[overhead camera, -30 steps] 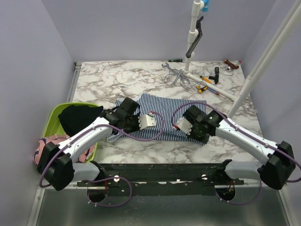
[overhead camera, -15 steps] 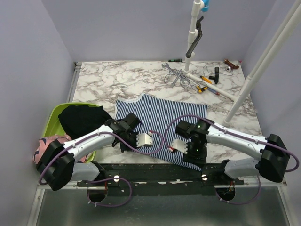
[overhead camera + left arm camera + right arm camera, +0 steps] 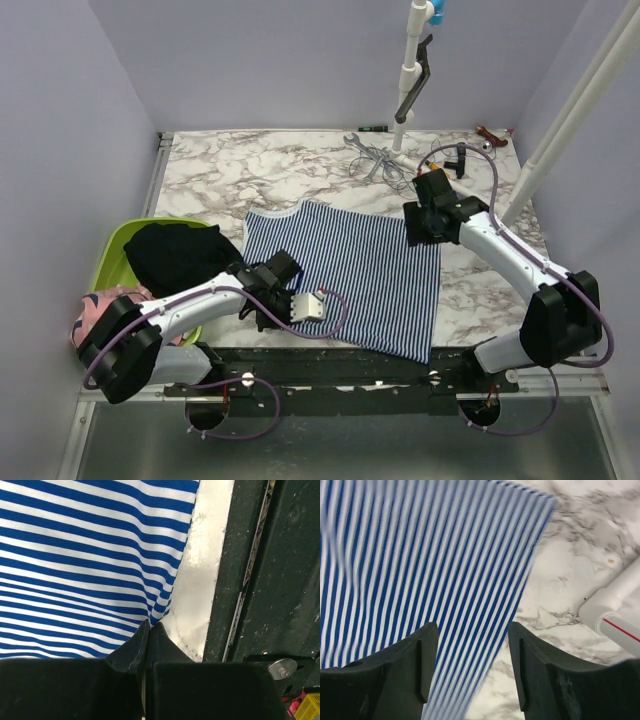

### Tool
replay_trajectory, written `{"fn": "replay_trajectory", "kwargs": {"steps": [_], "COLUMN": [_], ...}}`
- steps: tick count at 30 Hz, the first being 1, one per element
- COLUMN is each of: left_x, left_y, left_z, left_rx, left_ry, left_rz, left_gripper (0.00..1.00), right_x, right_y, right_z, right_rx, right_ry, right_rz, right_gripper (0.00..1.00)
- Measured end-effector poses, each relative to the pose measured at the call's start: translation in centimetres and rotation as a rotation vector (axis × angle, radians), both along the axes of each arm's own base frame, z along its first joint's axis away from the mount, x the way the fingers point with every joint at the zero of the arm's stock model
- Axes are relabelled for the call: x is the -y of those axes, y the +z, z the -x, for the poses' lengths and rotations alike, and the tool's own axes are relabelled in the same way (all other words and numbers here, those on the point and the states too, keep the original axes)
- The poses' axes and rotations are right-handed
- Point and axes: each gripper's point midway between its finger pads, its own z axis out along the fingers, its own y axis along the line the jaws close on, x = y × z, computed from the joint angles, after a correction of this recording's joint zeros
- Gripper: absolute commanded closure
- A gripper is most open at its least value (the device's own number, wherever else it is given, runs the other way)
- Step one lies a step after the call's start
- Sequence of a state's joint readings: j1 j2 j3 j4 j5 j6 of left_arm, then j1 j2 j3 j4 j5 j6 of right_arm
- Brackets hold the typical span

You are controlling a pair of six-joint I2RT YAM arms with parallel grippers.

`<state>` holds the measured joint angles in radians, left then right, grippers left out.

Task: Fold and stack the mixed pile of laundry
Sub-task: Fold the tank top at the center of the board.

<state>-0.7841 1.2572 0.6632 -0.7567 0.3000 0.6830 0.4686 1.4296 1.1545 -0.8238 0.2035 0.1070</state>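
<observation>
Three garments: striped shirt (image 3: 350,270) flat on the table (image 3: 220,170) right of the basin (image 3: 112,245), black one (image 3: 175,255) inside it, pink one (image 3: 100,305) at its near rim. Left hand (image 3: 312,307) pinches the shirt's hem; right hand (image 3: 472,635) gapes empty.

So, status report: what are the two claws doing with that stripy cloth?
Left claw shut on near edge of striped garment. Right claw open, empty, over its far right corner. Nothing blocking.

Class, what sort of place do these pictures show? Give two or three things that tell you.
Probably a robot lab test bench, not a home laundry room: two arms bolted to a marble-patterned table, plain walls enclosing it, and hand tools and wires at its far edge.
</observation>
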Motion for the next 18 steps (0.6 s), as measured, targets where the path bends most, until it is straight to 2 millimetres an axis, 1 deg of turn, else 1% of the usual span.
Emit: {"fn": "replay_trajectory", "kwargs": {"steps": [1, 3, 5, 7, 8, 10, 11, 13, 14, 18], "left_x": [0.0, -0.1, 0.0, 0.0, 0.1, 0.2, 0.2, 0.3, 0.3, 0.6], "left_y": [-0.2, -0.3, -0.5, -0.6, -0.7, -0.8, -0.9, -0.9, -1.0, -1.0], "left_z": [0.1, 0.2, 0.2, 0.1, 0.0, -0.2, -0.3, -0.3, -0.4, -0.8], "left_rx": [0.001, 0.005, 0.012, 0.018, 0.024, 0.037, 0.042, 0.046, 0.048, 0.054], "left_ry": [0.0, 0.002, 0.006, 0.007, 0.008, 0.011, 0.012, 0.012, 0.013, 0.026], "left_rz": [0.001, 0.006, 0.011, 0.012, 0.012, 0.012, 0.012, 0.011, 0.01, 0.013], "left_gripper": [1.0, 1.0, 1.0, 1.0, 1.0, 0.99, 0.99, 0.99, 0.99, 0.99], "right_x": [1.0, 2.2, 2.4, 2.2, 2.1, 2.2, 2.5, 2.8, 3.3, 4.7], "right_y": [-0.6, -1.9, -3.4, -5.3, -6.5, -9.5, -10.6, -10.4, -10.7, -10.8], "right_z": [-1.6, -2.5, -3.4, -4.9, -5.6, -6.6, -7.0, -8.8, -9.6, -12.9], "right_rx": [0.039, 0.069, 0.081, 0.083, 0.073, 0.035, 0.021, 0.049, 0.055, 0.087], "right_ry": [-0.111, -0.234, -0.312, -0.364, -0.381, -0.415, -0.435, -0.469, -0.488, -0.549], "right_rz": [-0.031, -0.055, -0.061, -0.05, -0.045, -0.027, -0.02, -0.046, -0.052, -0.093], "right_gripper": [0.42, 0.5, 0.54, 0.6, 0.63, 0.64, 0.64, 0.65, 0.65, 0.65]}}
